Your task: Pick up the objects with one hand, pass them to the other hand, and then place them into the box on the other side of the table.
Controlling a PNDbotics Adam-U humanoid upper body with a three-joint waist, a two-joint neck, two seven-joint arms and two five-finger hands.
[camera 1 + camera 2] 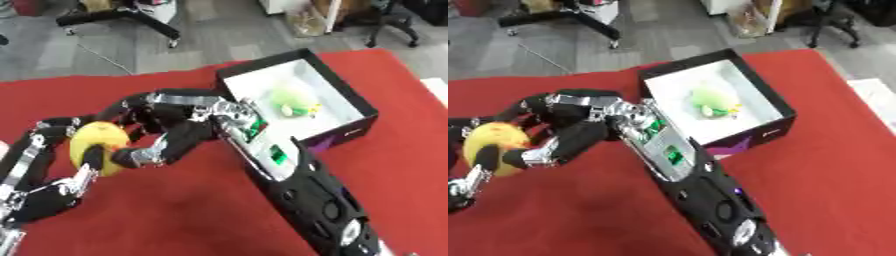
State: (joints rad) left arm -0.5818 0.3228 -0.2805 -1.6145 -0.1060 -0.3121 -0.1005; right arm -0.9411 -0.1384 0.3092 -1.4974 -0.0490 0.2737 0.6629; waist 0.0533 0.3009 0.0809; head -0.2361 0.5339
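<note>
Two robot hands meet over a red-covered surface (201, 210), both on one yellow, rounded object (98, 145) held in the air above the surface's left side. The left robot hand (48, 175), rising from the lower left corner, has its black fingers curled around the object from below and behind. The right robot hand (171, 132), at the end of a black arm with silver joints that crosses from the lower right, reaches leftward and closes its own fingers and thumb on the same object from the other side — so the yellow piece sits gripped between the two at once, clear of the cloth.

Toward the far right part of the surface stands an open box (350, 102), black on the outside and white within, set at an angle to the surface's edges. Inside it, near its middle, lies a pale green soft-looking item (293, 102) — its exact shape is hard to make out. The box is well apart from the yellow object, with the right forearm passing just beside the box's near left corner.

Beyond the far edge of the surface, a grey floor and black chair bases (131, 17) are visible.
</note>
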